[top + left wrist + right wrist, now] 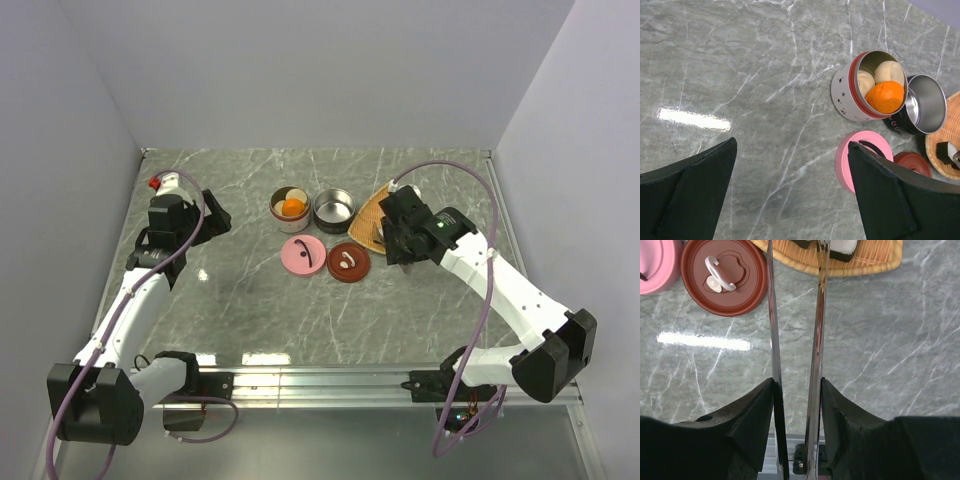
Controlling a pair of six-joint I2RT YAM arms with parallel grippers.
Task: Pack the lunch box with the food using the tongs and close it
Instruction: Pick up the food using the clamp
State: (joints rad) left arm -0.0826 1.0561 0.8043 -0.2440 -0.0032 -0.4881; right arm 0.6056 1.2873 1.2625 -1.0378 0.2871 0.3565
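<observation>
R fingers [752, 415] part-closed on the tongs [772, 330], long axis straight ahead, tips at the sushi rolls [844, 247] on the tray [875, 262], so I'd use R arm; L fingers [880, 190] wide open, empty, far off

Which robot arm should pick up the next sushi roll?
Right. The right gripper holds the tongs, and their tips reach over the woven tray beside a sushi roll. The left gripper is open and empty, over the table, farther from the tray.
</observation>
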